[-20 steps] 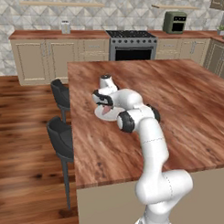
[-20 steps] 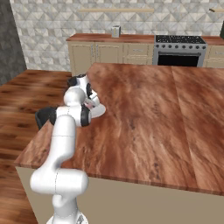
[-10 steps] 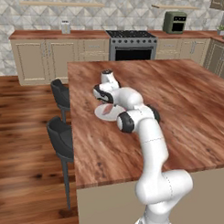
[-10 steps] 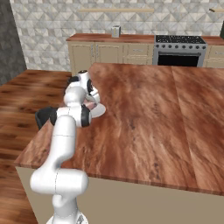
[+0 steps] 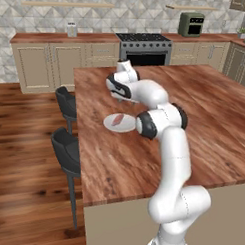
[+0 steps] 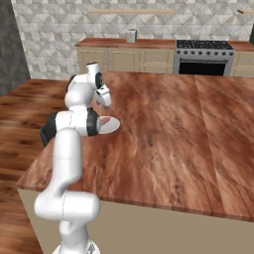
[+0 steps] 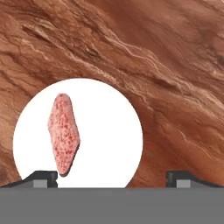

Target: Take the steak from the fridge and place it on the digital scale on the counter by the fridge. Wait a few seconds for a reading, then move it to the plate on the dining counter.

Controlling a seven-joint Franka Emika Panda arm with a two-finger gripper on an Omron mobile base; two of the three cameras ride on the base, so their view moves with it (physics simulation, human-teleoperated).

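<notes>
Steak: flat on the plate (off-centre).
Plate: on the dining counter.
Gripper: wide apart, holding nothing, above the plate.

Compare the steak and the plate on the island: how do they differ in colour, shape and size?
The steak is speckled pinkish-red; the plate is plain white. The steak is a long, pointed oval; the plate is round. The steak is much smaller and lies toward one side of the plate, covering a small part of it. Both look flat and rest on the wooden island.
</notes>
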